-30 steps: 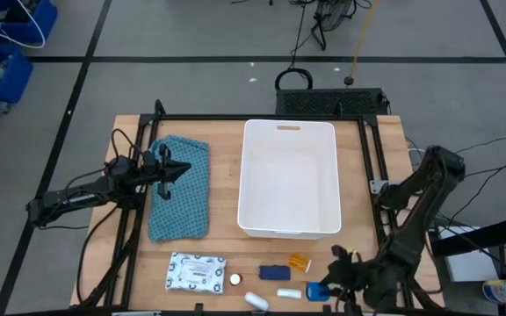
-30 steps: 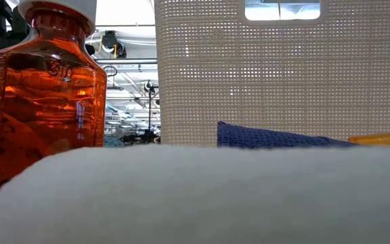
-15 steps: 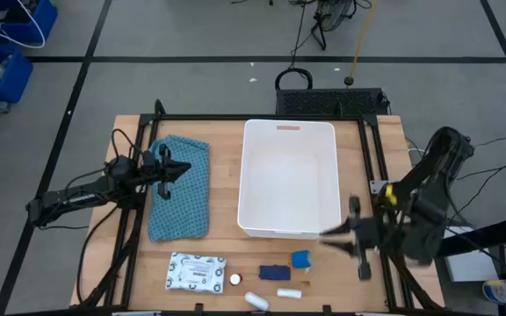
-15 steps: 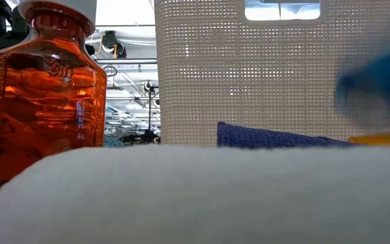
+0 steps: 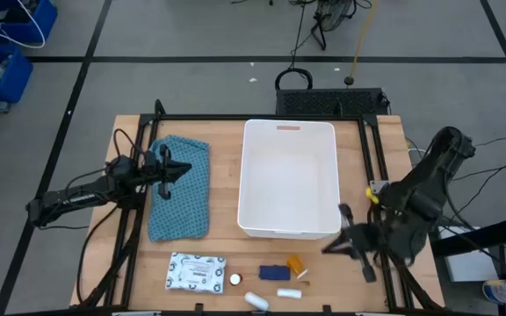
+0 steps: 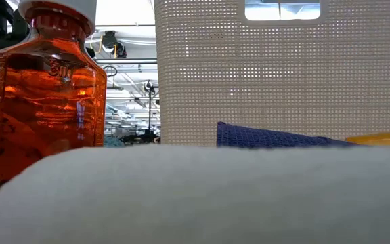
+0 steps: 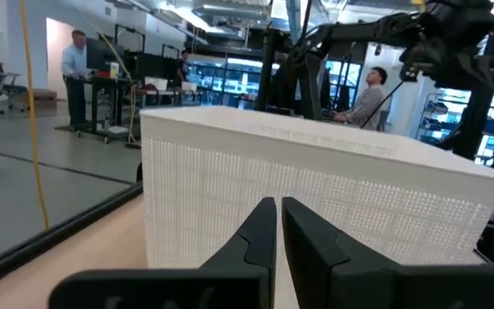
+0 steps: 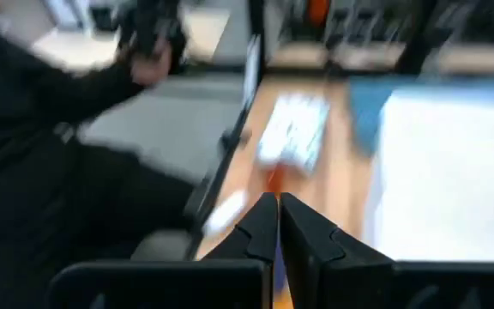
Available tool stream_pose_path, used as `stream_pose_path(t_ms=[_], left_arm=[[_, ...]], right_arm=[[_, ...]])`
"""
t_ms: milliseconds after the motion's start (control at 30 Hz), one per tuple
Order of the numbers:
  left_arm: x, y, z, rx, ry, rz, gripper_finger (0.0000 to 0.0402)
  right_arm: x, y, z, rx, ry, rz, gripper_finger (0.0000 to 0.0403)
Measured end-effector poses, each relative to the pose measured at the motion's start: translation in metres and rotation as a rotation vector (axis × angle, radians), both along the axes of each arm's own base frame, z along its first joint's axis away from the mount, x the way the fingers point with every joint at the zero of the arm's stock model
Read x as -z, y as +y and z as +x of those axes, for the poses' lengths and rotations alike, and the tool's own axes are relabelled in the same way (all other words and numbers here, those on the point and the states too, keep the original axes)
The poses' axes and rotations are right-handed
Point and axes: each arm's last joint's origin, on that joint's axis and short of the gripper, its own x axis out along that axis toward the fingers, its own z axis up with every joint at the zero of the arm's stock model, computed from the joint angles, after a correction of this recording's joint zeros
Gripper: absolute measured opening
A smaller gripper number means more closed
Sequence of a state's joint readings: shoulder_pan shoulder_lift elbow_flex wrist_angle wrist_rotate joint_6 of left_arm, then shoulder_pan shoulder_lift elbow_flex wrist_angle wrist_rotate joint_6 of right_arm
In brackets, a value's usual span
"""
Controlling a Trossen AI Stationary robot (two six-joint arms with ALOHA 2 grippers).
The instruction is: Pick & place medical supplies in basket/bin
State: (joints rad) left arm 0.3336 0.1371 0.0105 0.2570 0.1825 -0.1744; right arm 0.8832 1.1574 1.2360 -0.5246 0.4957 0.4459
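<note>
The white tub stands mid-table, empty. Supplies lie along the near edge: a flat white printed packet, a blue piece, an orange item and a white tube. In the low view an orange-red bottle with a white cap stands upright close by. My right gripper hangs shut off the tub's near right corner, above the supplies, with nothing between its fingers. My left gripper is shut above the teal cloth, pointing at the tub wall.
The teal patterned cloth lies flat to the left of the tub. A black frame runs along the table's edges. Bare wood shows between the tub and the row of supplies. People stand in the room beyond the table.
My right gripper has risen from the near edge and gone toward the tub's near right corner, rolling as it went, and its fingers have shut. The light-blue piece seen at its fingertips a second ago, then beside the orange item, is out of sight now.
</note>
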Motion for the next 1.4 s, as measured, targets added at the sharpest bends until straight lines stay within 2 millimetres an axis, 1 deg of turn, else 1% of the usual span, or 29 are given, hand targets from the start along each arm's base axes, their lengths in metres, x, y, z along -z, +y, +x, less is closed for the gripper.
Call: stream_pose_path(t_ms=[133, 200, 267, 400, 467, 567, 633, 733, 800, 867, 933, 1000, 1100, 1200, 1400], left_arm=[[0.001, 0.000, 0.000, 0.002, 0.009, -0.020, 0.0026], [0.002, 0.000, 0.000, 0.003, 0.012, -0.024, 0.0026], [0.001, 0.000, 0.000, 0.003, 0.012, -0.027, 0.0026], [0.001, 0.000, 0.000, 0.003, 0.011, -0.027, 0.0026], [0.001, 0.000, 0.000, 0.004, 0.012, -0.027, 0.0026], [0.001, 0.000, 0.000, 0.004, 0.011, -0.026, 0.0026], [0.001, 0.000, 0.000, 0.003, 0.011, -0.026, 0.0026], [0.001, 0.000, 0.000, 0.002, 0.012, -0.021, 0.0026], [0.001, 0.000, 0.000, 0.002, 0.012, -0.019, 0.0026], [0.001, 0.000, 0.000, 0.002, 0.011, -0.017, 0.0026], [0.001, 0.000, 0.000, 0.001, 0.011, -0.016, 0.0026], [0.001, 0.000, 0.000, 0.001, 0.011, -0.016, 0.0026], [0.002, 0.000, 0.000, 0.001, 0.014, -0.018, 0.0026], [0.002, 0.000, 0.000, 0.002, 0.017, -0.019, 0.0026], [0.002, 0.000, 0.000, 0.002, 0.018, -0.021, 0.0026]], right_arm=[[0.017, 0.007, -0.017, 0.011, 0.236, 0.088, 0.0006], [0.026, 0.006, -0.026, 0.068, 0.380, 0.137, 0.0006], [0.036, 0.001, -0.036, 0.166, 0.562, 0.173, 0.0006], [0.054, -0.008, -0.053, 0.365, 0.879, 0.102, 0.0006], [0.058, -0.013, -0.057, 0.430, 0.957, 0.036, 0.0006], [0.061, -0.021, -0.061, 0.496, 0.985, -0.059, 0.0009], [0.061, -0.027, -0.061, 0.543, 0.986, -0.108, 0.0019], [0.061, -0.037, -0.058, 0.612, 1.001, -0.151, 0.0045], [0.064, -0.043, -0.053, 0.655, 0.951, -0.163, 0.0068], [0.071, -0.050, -0.047, 0.722, 0.904, -0.185, 0.0089], [0.081, -0.059, -0.042, 0.784, 0.906, -0.221, 0.0105], [0.094, -0.069, -0.039, 0.831, 0.945, -0.257, 0.0116], [0.111, -0.079, -0.039, 0.831, 1.071, -0.301, 0.0128], [0.118, -0.079, -0.039, 0.796, 1.132, -0.274, 0.0136], [0.115, -0.064, -0.044, 0.700, 1.150, -0.226, 0.0137]])
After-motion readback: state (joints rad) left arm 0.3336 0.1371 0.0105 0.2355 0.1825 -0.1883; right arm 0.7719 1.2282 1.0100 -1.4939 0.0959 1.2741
